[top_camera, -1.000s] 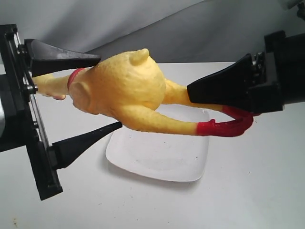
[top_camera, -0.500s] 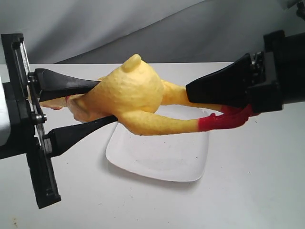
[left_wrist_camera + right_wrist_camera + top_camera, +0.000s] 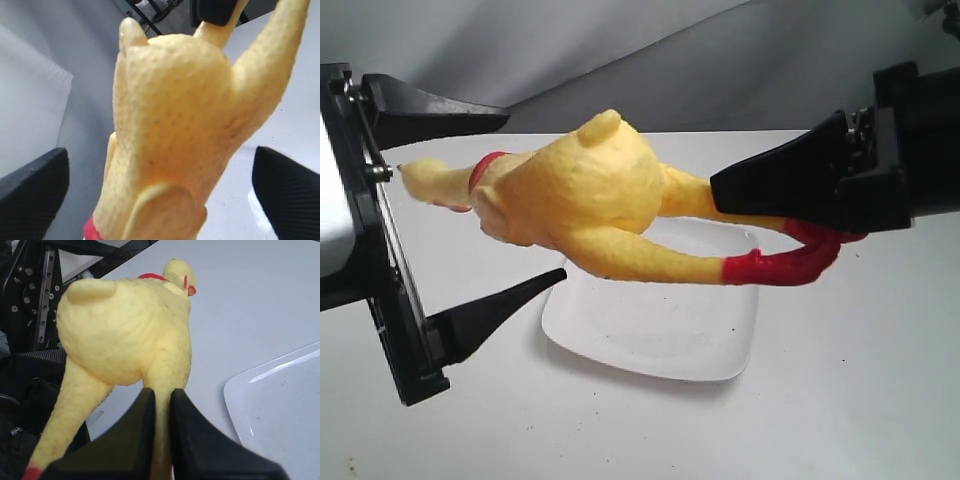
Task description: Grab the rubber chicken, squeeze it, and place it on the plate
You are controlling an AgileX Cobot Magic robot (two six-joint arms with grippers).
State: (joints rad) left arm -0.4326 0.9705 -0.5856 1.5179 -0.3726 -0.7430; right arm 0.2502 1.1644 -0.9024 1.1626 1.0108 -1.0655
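Observation:
The yellow rubber chicken (image 3: 585, 195) hangs level in the air over the white square plate (image 3: 660, 330). My right gripper (image 3: 720, 205) is shut on one of its legs, and the red feet (image 3: 785, 262) droop below the black fingers. In the right wrist view the leg (image 3: 162, 440) is pinched between the two pads. My left gripper (image 3: 535, 195) stands open around the chicken's body, one finger (image 3: 440, 110) above it and one finger (image 3: 500, 305) below, neither touching. In the left wrist view the body (image 3: 175, 125) fills the gap between the wide-apart fingers (image 3: 35, 187).
The white table (image 3: 840, 400) stretches around the plate. A grey backdrop (image 3: 620, 50) rises behind it. The left arm's black frame (image 3: 390, 290) stands at the left edge, the right arm's block (image 3: 920, 140) at the right.
Half a second ago my left gripper was squeezing the chicken's body. It has now opened wide and the body is still plump. The right gripper has kept its hold.

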